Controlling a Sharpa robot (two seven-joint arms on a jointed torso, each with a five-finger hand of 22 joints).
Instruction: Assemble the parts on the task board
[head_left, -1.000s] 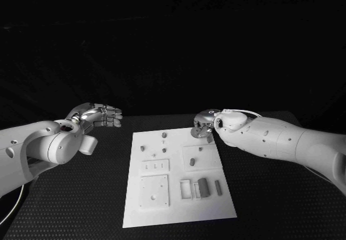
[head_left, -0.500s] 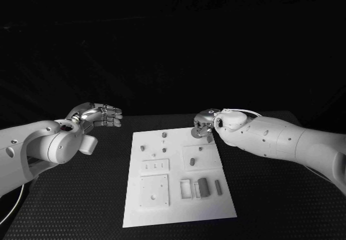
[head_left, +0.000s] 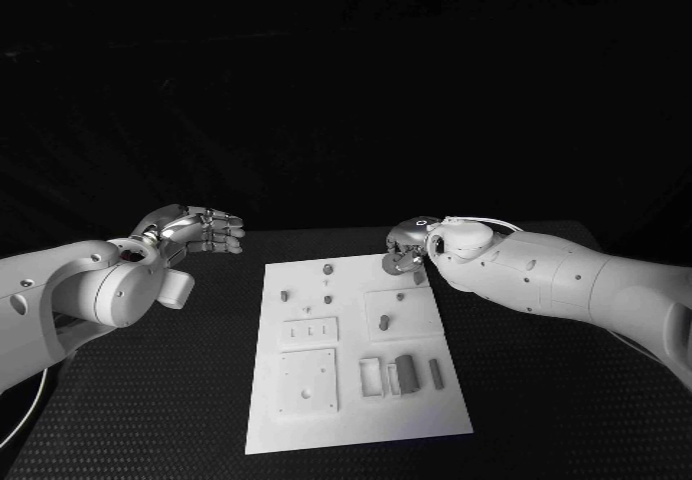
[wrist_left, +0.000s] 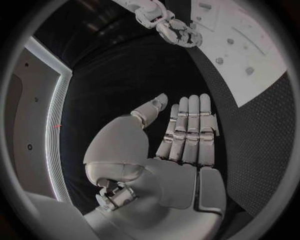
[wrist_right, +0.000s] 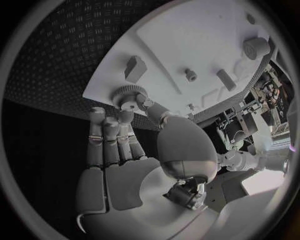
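Head view: the white task board (head_left: 361, 360) lay in the middle of the black worktop (head_left: 159, 400), with open worktop along both long edges and beyond its near edge. The right robot hand (head_left: 405, 250) hovered at the board's far right corner, its fingertips pinching a small round toothed part (head_left: 395, 265) over that corner. The left robot hand (head_left: 195, 229) hung off the board's far left corner, well apart from it, fingers straight and close together, holding nothing. Grey parts (head_left: 405, 373) lay in the board's near right area.

Left wrist view: the left robot hand (wrist_left: 181, 140) was flat and empty above bare worktop beside the board's edge (wrist_left: 250, 70).

Right wrist view: the right robot hand (wrist_right: 125, 145) pinched the toothed part (wrist_right: 128, 94) right at the board's edge (wrist_right: 100, 87).

Against the earlier frames, neither hand had visibly moved, and the parts lay as before.
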